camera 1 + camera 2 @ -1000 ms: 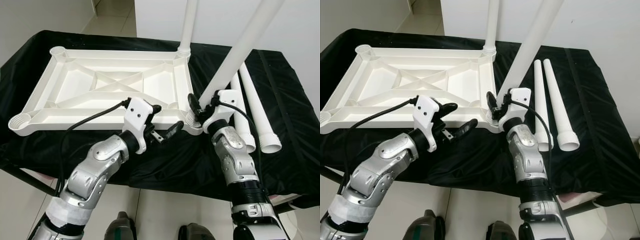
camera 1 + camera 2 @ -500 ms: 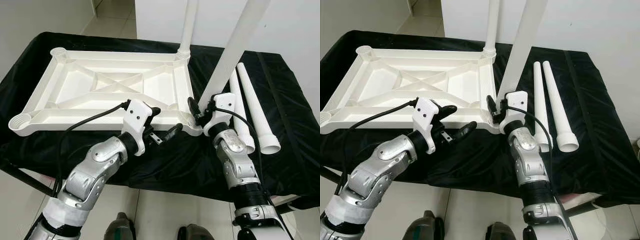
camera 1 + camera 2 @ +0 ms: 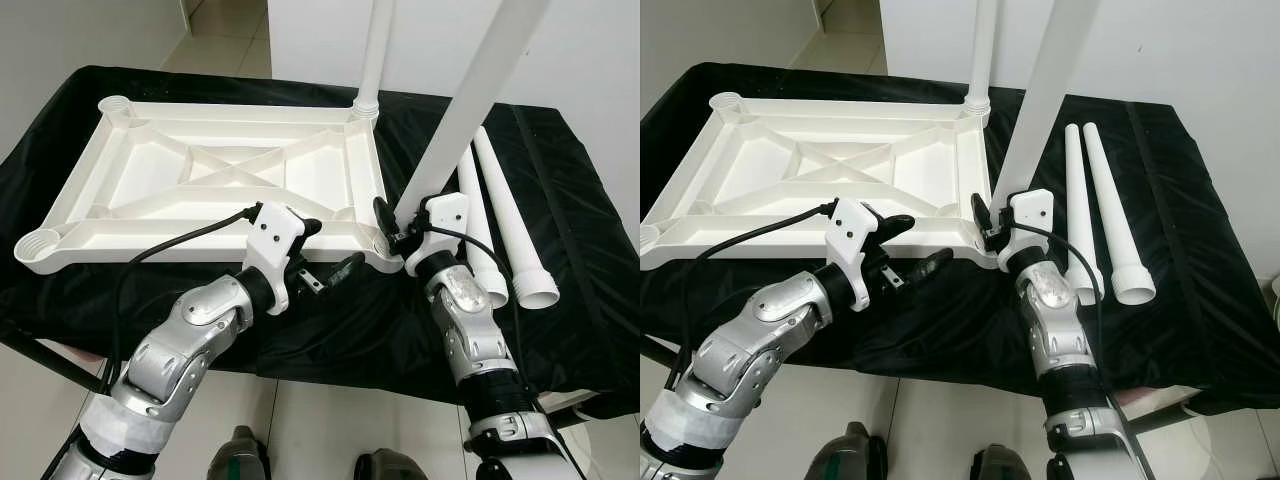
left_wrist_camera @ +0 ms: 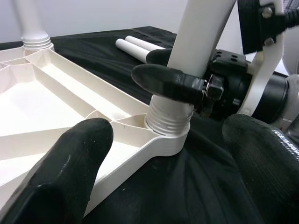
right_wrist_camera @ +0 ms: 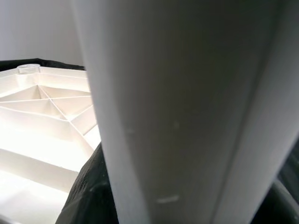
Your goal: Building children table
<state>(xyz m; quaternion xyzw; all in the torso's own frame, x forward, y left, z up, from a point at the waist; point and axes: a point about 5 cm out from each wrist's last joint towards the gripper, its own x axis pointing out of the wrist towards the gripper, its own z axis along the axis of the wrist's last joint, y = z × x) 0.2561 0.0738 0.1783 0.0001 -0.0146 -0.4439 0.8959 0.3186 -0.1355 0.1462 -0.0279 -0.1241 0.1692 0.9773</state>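
The white tabletop (image 3: 230, 105) lies upside down on a black-draped table. One white leg (image 3: 376, 50) stands in its far right corner socket. At the near right corner socket (image 4: 169, 125), my right gripper (image 3: 396, 222) is shut on a second leg (image 3: 470, 95), which leans slightly right with its threaded end sitting in the socket. My left gripper (image 3: 330, 247) is open just left of that corner, one finger (image 4: 70, 163) over the tabletop's near rim and the other finger (image 4: 261, 163) over the black cloth. It touches nothing.
Two loose white legs (image 3: 505, 215) lie side by side on the black cloth (image 3: 570, 180) right of the tabletop. A white wall stands close behind the table. Pale floor shows below the table's near edge.
The held leg has swung a little more upright, and my right gripper has shifted slightly with it. My left gripper has stayed open beside the corner, dipping slightly.
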